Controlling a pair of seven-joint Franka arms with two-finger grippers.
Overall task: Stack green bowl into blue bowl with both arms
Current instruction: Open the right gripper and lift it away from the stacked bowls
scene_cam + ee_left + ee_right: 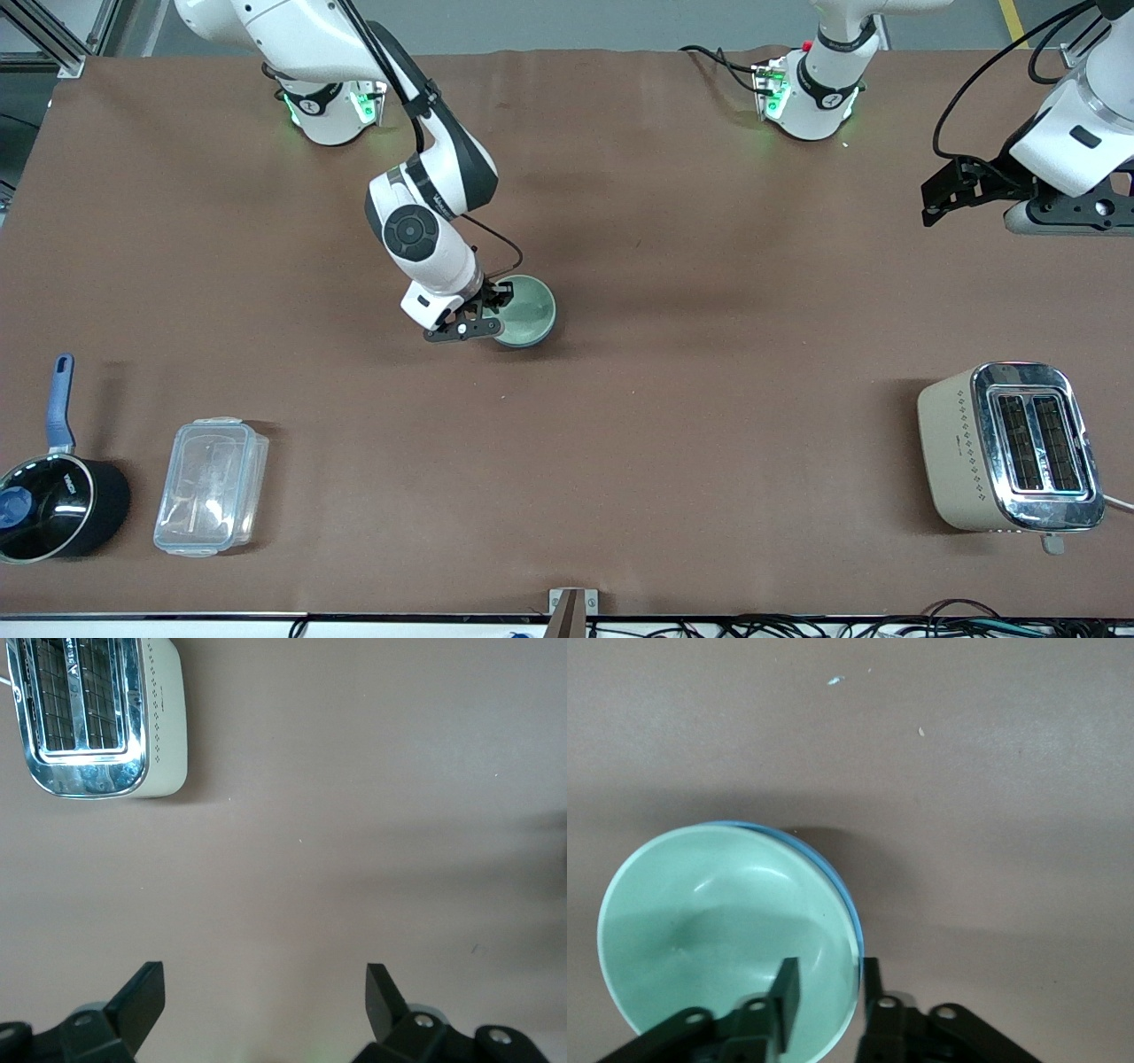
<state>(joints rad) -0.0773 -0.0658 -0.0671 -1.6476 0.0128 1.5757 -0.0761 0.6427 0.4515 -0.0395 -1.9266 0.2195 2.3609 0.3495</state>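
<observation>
Mid-desk, our right hand opens around the green bowl's rim; it sits inside the blue bowl. Our left hand waits open over bare desk near the toaster.

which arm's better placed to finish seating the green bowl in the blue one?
Right. The right gripper straddles the green bowl rim, one finger inside and one outside, with the bowl already sitting in the blue bowl. The left gripper waits open over bare table near the toaster.
</observation>
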